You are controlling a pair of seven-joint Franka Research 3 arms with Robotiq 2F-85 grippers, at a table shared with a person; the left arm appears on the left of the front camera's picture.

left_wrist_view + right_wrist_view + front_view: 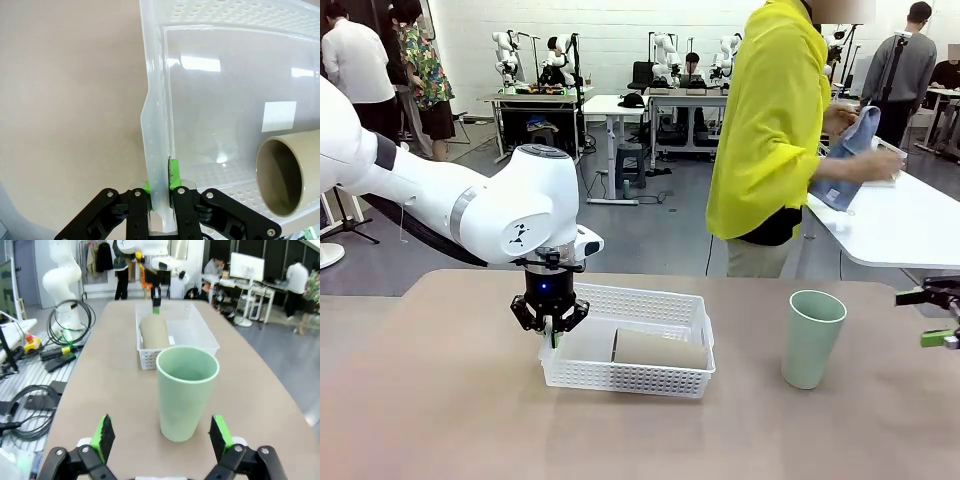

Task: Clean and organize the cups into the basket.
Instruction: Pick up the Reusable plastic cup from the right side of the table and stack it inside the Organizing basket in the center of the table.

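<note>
Start at the basket's (670, 300) left end: your left gripper (551, 318) points straight down there and is clamped on the basket's short end wall, one green pad inside and one outside, so it pins the basket to the table (440, 420) and carries no cup. Inside the basket, toward its right end, a tan-brown cup (658, 350) lies on its side, long axis along the basket's length and open mouth facing the clamped end; the floor between that mouth and the left gripper is bare. Right of the basket and well apart from it, the mint green cup (812, 338) stands upright on the table, mouth up. Farther right again, your right gripper (162, 436) faces the basket with its jaws spread wide and nothing in them; the green cup sits just ahead, centred in the gap between the pads, neither pad touching it. So the right arm is the nearer one, and the cup lies directly between it and the basket. I judge the green cup must be tipped to lie in the basket.
</note>
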